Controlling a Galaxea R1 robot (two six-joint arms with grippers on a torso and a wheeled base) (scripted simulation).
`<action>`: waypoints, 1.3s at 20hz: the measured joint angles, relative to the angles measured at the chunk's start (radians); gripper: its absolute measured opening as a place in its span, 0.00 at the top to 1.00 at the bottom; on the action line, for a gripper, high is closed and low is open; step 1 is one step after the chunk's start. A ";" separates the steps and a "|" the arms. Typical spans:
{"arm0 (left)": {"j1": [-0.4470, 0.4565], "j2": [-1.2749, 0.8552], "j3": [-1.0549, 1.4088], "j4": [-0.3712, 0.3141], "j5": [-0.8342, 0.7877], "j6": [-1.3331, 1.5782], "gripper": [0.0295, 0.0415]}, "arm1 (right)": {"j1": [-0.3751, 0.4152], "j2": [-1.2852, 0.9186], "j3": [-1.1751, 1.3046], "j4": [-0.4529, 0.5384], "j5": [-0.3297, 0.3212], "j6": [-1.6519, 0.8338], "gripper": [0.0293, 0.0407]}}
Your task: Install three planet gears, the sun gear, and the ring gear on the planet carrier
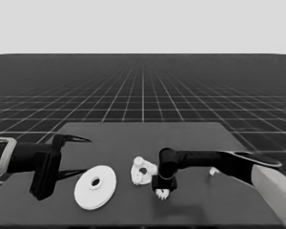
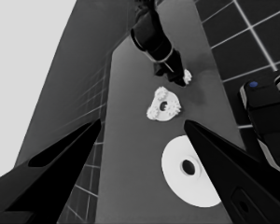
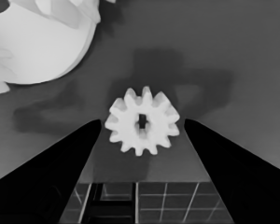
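Three gears are seen seated on the smaller round part [image 1: 143, 171], mid-worktop [image 1: 200, 138]; exact count is judged from the left wrist view. One more gear [image 3: 142, 121] lies flat on the worktop just beside it, between the fingertips of the right gripper [image 1: 162, 192], jaws spread, not yet closed on it. Right arm is reached in from the right, wrist pointed straight down over the gear. The larger round part [image 1: 95, 187] lies apart to the left, uninstalled. Left gripper [image 1: 78, 155] is parked at the left end, jaws released, holding nothing. A thin white piece [image 1: 212, 171] lies behind the right arm.
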 joint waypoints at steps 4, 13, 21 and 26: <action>0.000 0.000 0.000 0.000 0.000 0.000 0.25 | 0.000 0.000 -0.001 -0.001 0.000 -0.001 0.85; 0.000 0.000 0.000 0.000 0.000 0.000 0.25 | 0.187 -0.019 0.117 0.188 -0.031 0.092 0.85; 0.000 0.000 0.000 0.000 0.000 0.000 0.25 | 0.266 0.104 -0.092 0.268 -0.005 0.011 0.85; 0.000 0.000 0.000 0.000 0.000 0.000 0.25 | 0.287 0.320 -0.502 0.291 0.024 -0.183 0.85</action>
